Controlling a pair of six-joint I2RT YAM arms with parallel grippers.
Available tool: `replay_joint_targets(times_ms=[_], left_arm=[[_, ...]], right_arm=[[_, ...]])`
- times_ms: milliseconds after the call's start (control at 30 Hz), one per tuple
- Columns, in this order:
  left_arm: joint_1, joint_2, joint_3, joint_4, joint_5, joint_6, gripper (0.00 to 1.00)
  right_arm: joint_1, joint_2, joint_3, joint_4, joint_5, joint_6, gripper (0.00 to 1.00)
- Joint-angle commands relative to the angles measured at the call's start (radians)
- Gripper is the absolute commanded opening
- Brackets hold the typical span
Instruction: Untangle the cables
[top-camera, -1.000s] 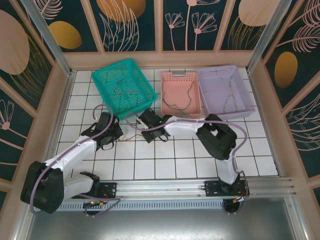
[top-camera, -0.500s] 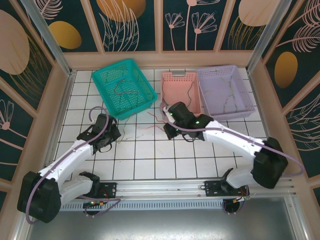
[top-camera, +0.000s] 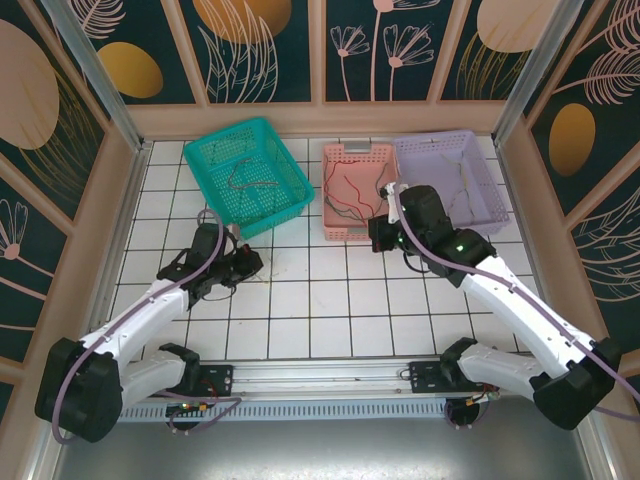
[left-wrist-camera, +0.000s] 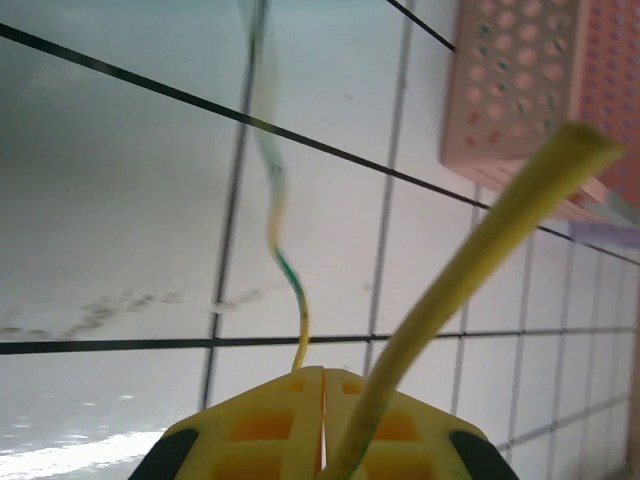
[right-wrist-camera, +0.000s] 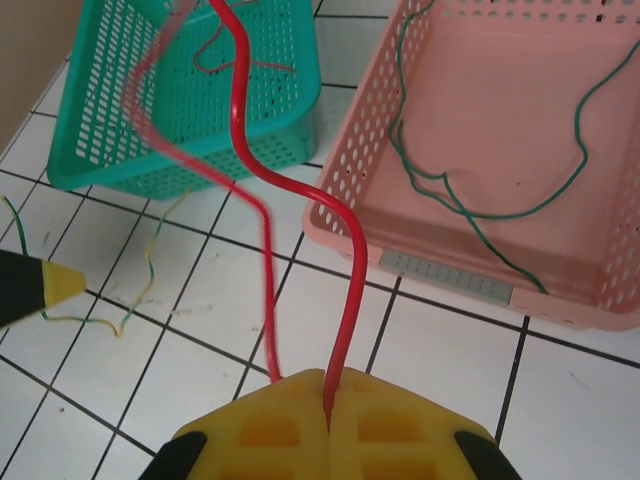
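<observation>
Cables (top-camera: 350, 195): several lie loose in the pink basket (top-camera: 357, 150), one more in the teal basket (top-camera: 215, 148), pale ones in the lilac basket (top-camera: 440, 140), the rest on the white tiled table (top-camera: 330, 310). Right gripper (right-wrist-camera: 327, 385): yellow fingers pressed flush together, pinching the red cable (right-wrist-camera: 353, 270) right at the seam. That cable rises out of the jaws and snakes up past the near corner of the pink basket; a second red strand beside it is blurred, can't tell if it's the same wire. From the top camera this gripper sits at the near edge of the pink basket, by the gap to the lilac one. A green cable (right-wrist-camera: 500, 215) lies coiled on the pink basket floor, not touched. Left gripper (left-wrist-camera: 322, 385): fingers also closed tight, clamped on a yellow cable (left-wrist-camera: 505, 250) that sticks out up and to the right, off the table. A thinner yellow-green strand (left-wrist-camera: 283, 230) leaves the same seam and trails across the tiles; can't tell if it's one wire doubled over. From above, the left gripper is low over the tiles just in front of the teal basket, well apart from the right one.
</observation>
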Motion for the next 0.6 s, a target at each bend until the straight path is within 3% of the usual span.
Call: replay_joint_targets(times_ms=[0, 167, 367, 433, 500, 567], left_arm=[[-0.023, 0.016, -0.010, 0.081, 0.114, 0.029, 0.00], [-0.079, 0.080, 0.002, 0.094, 0.089, 0.041, 0.00], [-0.082, 0.132, 0.010, 0.125, 0.018, 0.020, 0.02], [-0.083, 0.152, 0.032, 0.116, 0.011, 0.023, 0.16], [-0.083, 0.161, 0.069, 0.078, -0.006, 0.034, 0.46], [-0.083, 0.146, 0.110, 0.023, -0.042, 0.039, 0.63]], right_arm=[[-0.006, 0.005, 0.017, 0.052, -0.007, 0.037, 0.00], [-0.006, 0.029, 0.001, 0.078, -0.018, 0.044, 0.00], [-0.003, 0.041, -0.019, 0.091, -0.040, 0.045, 0.00], [0.003, 0.040, -0.025, 0.090, -0.040, 0.044, 0.00], [0.014, 0.039, -0.026, 0.088, -0.035, 0.034, 0.00], [0.030, 0.042, -0.026, 0.080, -0.016, 0.018, 0.00]])
